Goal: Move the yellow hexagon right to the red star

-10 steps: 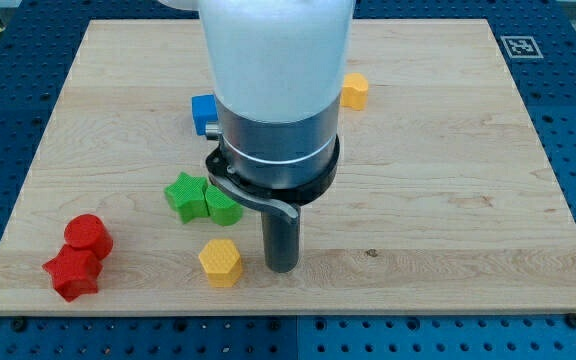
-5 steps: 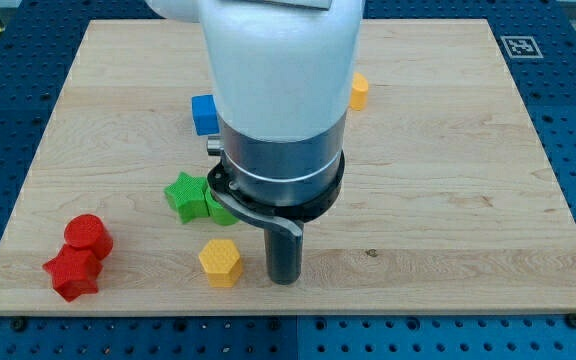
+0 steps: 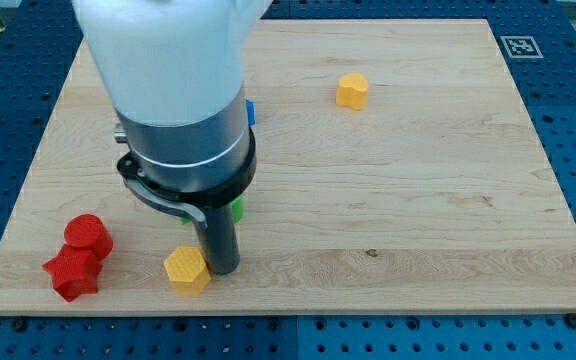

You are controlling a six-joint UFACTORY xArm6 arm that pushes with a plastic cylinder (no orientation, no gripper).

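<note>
The yellow hexagon (image 3: 186,269) lies near the view's bottom, left of centre. My tip (image 3: 222,268) rests right against its right side. The red star (image 3: 71,274) sits at the bottom left of the board, well to the left of the hexagon. A red cylinder (image 3: 88,234) stands just above the star, touching it.
A second yellow block (image 3: 352,90) lies near the view's top, right of centre. The arm body hides most of a blue block (image 3: 251,113) and green blocks (image 3: 237,208); only slivers show. The wooden board (image 3: 448,200) ends close below the hexagon.
My tip has swept left and pushed the yellow hexagon left, closer to the red star. The arm now covers the blue and green blocks.
</note>
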